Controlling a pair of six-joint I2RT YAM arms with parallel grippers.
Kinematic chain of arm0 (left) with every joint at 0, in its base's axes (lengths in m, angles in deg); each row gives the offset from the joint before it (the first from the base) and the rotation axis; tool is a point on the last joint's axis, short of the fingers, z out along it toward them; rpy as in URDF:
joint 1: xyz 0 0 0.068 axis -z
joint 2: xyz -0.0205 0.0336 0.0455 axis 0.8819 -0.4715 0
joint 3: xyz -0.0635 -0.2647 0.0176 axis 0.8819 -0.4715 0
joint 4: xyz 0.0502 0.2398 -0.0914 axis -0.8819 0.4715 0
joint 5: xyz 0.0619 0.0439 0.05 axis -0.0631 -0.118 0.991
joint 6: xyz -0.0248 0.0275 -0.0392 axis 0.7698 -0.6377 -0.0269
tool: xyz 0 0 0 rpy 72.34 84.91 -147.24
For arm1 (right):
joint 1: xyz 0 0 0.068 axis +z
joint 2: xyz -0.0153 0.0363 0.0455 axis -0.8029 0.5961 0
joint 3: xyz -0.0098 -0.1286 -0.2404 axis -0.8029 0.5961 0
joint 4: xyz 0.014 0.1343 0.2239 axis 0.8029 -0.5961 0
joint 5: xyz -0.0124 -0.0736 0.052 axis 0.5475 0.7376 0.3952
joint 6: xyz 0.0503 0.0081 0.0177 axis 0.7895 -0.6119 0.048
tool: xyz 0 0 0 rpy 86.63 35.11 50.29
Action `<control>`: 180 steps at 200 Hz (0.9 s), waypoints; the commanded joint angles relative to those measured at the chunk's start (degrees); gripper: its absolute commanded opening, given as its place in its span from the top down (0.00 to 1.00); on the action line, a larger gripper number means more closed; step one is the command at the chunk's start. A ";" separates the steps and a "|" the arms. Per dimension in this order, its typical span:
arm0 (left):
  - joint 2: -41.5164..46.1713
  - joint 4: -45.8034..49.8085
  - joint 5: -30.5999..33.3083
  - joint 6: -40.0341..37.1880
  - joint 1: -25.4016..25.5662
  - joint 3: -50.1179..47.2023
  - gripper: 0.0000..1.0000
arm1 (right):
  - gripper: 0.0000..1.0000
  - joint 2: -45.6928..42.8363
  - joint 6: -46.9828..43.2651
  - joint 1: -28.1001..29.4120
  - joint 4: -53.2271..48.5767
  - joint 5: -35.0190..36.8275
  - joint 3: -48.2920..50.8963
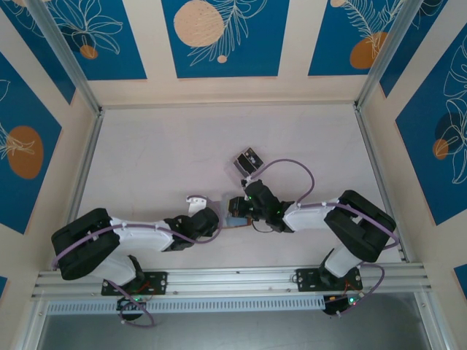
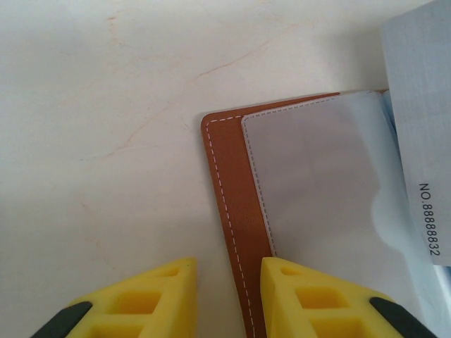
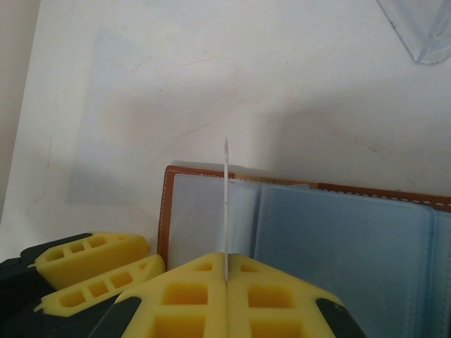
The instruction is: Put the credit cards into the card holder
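Nearest the arm bases, the left claw [image 2: 229, 299] stands narrowly parted, low over the table [image 2: 106, 105]. In its own wrist view one yellow finger [image 2: 141, 303] sits over bare table at 7 o'clock. The other sits over the card holder [image 2: 310, 197] at 5 o'clock, and the brown stitched edge passes through the gap. Whether either finger presses down I cannot tell.

Just beside it, at 3 o'clock in the overhead view, the right claw [image 3: 226, 271] is clamped tight on a credit card [image 3: 226, 204]. From the right wrist the card is edge-on, a thin pale line. Its long axis runs 6 to 12 o'clock and its free end points to 12, above the card holder's left-hand pocket near the brown rim. The left wrist view gives the card's face instead: pale grey-blue with a printed number along one edge, coming in at 2 o'clock over the pockets. Whether it touches a pocket I cannot tell.

The card holder lies open and flat between the two claws, pale grey-blue pockets up. In the right wrist view its long axis runs 9 to 3 o'clock. In the left wrist view its brown edge runs roughly 12 to 6.

Farther out, at 12 o'clock from the card holder and apart from it, stands the clear stand [image 1: 248, 159] with dark cards [image 1: 249, 157] in it, too small to count. The right wrist view catches its transparent corner at 1 o'clock.
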 commanded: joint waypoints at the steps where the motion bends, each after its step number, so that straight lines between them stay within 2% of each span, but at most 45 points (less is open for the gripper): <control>1: -2.83 2.95 -8.41 0.01 0.17 -0.77 0.72 | 1.00 0.99 2.23 -0.39 2.92 -1.19 1.34; 101: -3.40 2.79 -8.30 0.03 0.17 -0.86 0.72 | 1.00 5.13 9.22 -3.75 15.02 -7.51 6.00; 180: -3.06 3.49 -8.27 -0.02 0.17 -0.77 0.72 | 1.00 8.12 6.53 -4.75 17.66 -6.91 6.59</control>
